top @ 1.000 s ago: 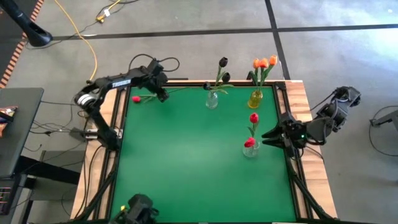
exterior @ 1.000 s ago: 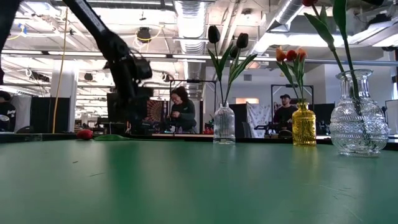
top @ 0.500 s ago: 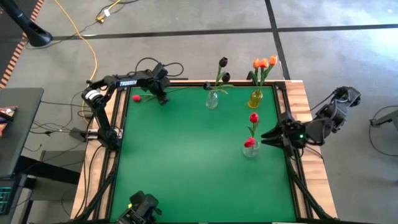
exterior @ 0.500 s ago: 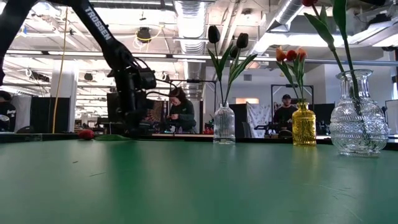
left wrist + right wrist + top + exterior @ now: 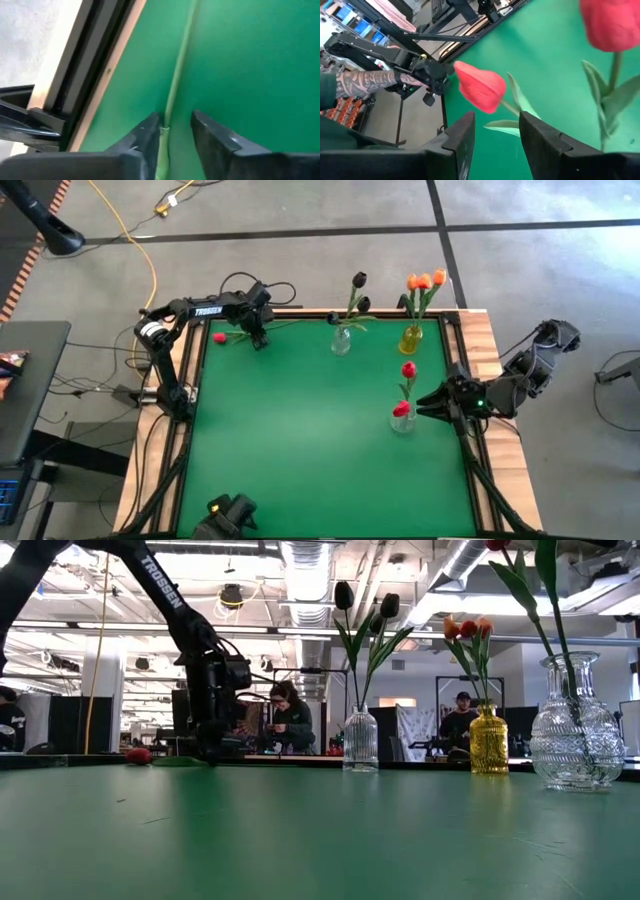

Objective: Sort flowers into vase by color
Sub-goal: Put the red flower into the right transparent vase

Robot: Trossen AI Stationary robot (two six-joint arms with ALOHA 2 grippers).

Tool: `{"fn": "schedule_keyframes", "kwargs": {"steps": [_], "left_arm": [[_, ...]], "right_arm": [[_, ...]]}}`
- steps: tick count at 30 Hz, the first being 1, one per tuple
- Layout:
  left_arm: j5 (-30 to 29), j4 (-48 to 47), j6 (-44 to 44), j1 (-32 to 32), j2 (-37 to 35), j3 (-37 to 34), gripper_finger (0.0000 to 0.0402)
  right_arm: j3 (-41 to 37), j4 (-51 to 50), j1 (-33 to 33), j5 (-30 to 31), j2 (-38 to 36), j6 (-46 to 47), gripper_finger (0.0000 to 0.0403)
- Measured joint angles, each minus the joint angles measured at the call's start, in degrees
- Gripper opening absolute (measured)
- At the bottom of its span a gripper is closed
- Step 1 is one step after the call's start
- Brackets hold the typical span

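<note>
Where flat, red tulip (image 5: 219, 337), thin green stem (image 5: 176, 85)

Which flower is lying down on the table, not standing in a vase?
The red tulip at the far left edge lies flat on the green table. All the others stand in vases. The left pincer is over its stem.

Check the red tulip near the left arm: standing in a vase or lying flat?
Lying flat. The red artificial tulip rests on the green table at its far left corner, stem between the left tool's fingers, outside every vase.
</note>
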Motion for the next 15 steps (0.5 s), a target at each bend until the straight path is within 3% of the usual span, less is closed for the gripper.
{"fn": "schedule_keyframes", "kwargs": {"steps": [6,11,15], "left_arm": [[-0.45,-1.92,-3.97,-1.68,-2.34,0.46,0.0011],[3.37,-8.38,-6.97,-3.92,-7.94,5.33,0.0002],[11.96,-20.41,-12.21,-5.49,-12.2,10.83,0.0001]], "right_arm": [[0.0,0.88,0.02,-0.34,1.71,0.03,0.0179],[-0.02,1.92,0.02,-1.44,2.76,0.16,0.0179],[-0.02,4.75,0.17,-4.69,3.07,-1.46,0.0179]]}}
